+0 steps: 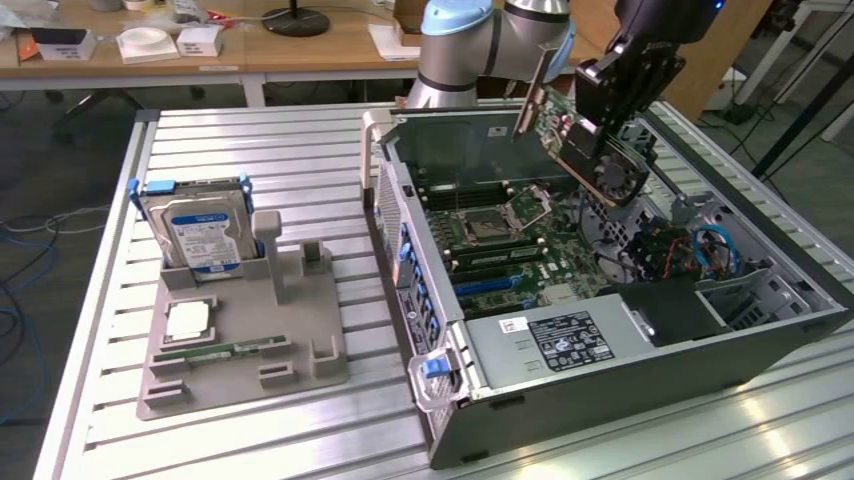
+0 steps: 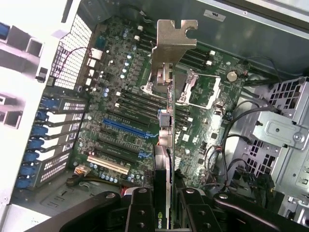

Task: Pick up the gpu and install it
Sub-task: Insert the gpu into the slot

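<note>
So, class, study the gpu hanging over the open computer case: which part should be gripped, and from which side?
Probably best: pinch the gpu across its two flat faces at the long edge away from the motherboard, coming from above, as the gripper does. The card is thin and flat, and this leaves its silver bracket and lower edge free.

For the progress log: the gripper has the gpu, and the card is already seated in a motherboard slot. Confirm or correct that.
Wrong on one count. The gripper has the gpu, but the card is not seated: the exterior view shows it hanging tilted above the open case, clear of the motherboard.
</note>
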Motion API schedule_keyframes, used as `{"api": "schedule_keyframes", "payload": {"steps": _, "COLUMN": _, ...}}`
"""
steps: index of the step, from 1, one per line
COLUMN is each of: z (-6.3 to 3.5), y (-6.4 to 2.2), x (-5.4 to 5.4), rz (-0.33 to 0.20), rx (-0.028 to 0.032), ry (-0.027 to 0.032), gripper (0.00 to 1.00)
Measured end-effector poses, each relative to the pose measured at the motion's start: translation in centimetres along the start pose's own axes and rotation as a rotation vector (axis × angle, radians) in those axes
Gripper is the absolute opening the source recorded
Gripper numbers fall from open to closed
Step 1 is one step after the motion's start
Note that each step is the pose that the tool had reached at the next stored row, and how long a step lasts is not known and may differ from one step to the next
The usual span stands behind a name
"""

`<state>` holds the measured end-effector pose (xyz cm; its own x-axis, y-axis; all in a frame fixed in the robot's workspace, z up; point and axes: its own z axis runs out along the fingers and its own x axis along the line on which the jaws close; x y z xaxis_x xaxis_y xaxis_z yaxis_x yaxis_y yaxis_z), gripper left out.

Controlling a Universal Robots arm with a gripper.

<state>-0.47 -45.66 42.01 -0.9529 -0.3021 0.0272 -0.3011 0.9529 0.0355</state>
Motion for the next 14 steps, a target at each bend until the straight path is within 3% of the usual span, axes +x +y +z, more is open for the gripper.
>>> {"api": "schedule_keyframes", "payload": {"steps": 14, "z": 0.0, "y": 0.0, "x": 0.0, "rz": -0.086, "rx": 0.0024, "ry": 0.003, "gripper": 0.26}}
